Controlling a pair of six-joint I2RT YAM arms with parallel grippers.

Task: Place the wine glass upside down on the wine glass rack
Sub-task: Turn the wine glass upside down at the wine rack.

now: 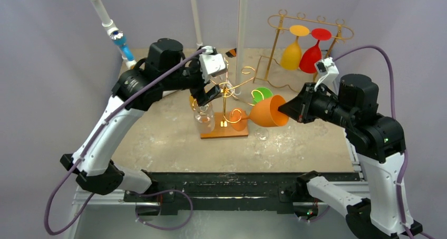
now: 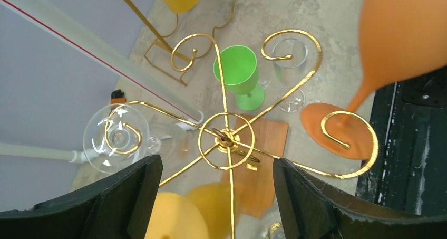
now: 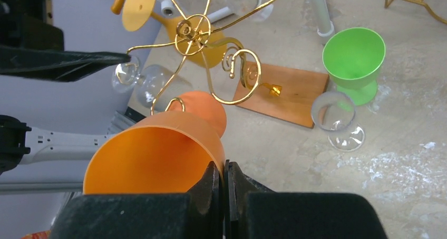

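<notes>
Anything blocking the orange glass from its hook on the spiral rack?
Nothing visible. Right claw grips the orange glass by the rim, and its foot already sits at a curl of the spiral rack. Left claw is open above the hub, off that path; the clear glass hangs on another arm.

LIGHT AND PICTURE QUALITY

Light was bright and even, from above. Shadows on the table point(image 1: 158, 139) were soft. Glints showed on the gold rack point(image 2: 226, 139). In the left wrist view, the orange wine glass point(image 2: 406, 33) at upper right and the left gripper fingers point(image 2: 105, 207) along the bottom edge were blurred.
</notes>
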